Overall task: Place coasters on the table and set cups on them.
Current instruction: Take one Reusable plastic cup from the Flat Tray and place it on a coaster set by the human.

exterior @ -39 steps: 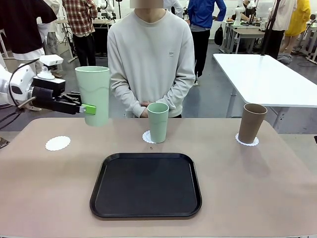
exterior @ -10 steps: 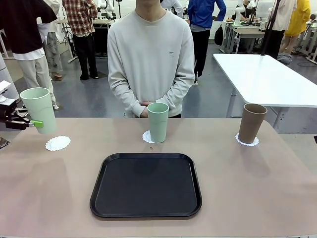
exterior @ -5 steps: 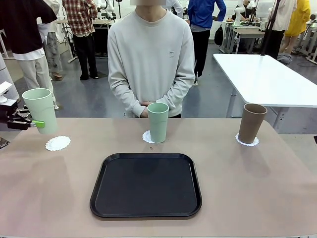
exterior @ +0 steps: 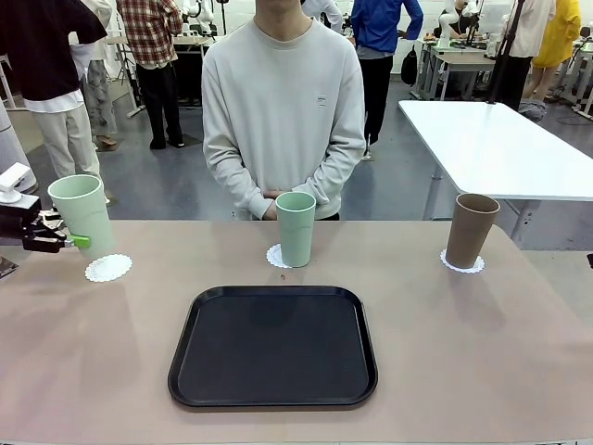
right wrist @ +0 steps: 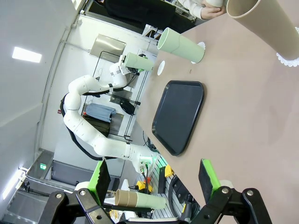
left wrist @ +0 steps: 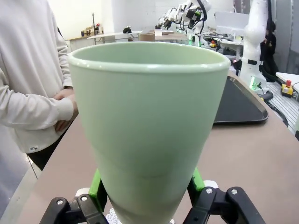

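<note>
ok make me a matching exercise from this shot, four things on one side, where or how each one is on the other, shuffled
Things:
1. brown cup
2. middle green cup
3. black tray
4. left gripper

Places or states:
A. lies bare in the middle of the table
B. shut on a green cup at the bare coaster
C. stands on a coaster at the right
D. stands on a coaster in front of the person

Pairs: 1-C, 2-D, 3-A, 4-B
</note>
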Tool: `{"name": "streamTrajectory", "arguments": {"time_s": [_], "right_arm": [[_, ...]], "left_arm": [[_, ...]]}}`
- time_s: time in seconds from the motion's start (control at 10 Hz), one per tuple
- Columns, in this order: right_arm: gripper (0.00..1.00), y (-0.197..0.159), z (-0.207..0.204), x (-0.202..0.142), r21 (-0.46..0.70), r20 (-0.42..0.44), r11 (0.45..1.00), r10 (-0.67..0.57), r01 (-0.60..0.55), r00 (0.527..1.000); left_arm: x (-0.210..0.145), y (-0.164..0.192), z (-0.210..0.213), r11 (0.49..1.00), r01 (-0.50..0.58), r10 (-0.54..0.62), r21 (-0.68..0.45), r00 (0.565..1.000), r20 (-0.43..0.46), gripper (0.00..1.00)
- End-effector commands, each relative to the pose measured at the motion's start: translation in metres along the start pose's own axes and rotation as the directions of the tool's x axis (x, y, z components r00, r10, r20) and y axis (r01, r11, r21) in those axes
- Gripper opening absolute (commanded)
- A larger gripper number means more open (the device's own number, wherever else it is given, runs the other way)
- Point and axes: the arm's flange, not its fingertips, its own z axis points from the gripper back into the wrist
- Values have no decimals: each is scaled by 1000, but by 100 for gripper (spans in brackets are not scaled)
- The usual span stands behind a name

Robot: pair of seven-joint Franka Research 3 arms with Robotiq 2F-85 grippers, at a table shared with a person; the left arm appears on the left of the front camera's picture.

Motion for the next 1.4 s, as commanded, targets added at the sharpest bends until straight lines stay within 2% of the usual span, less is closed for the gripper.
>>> {"name": "streamTrajectory", "arguments": {"time_s": [0.0,0.5,1.3], "right_arm": [[100,0,0,0,10,4,1000,5,-5,1000],[100,0,0,0,10,4,1000,5,-5,1000],[100,0,0,0,10,4,1000,5,-5,1000]], "left_arm": [[-16,15,2,1000,10,-10,-2,999,42,83],[-47,28,7,997,-76,74,16,994,82,83],[-61,25,-9,993,-108,110,-39,992,66,83]]}}
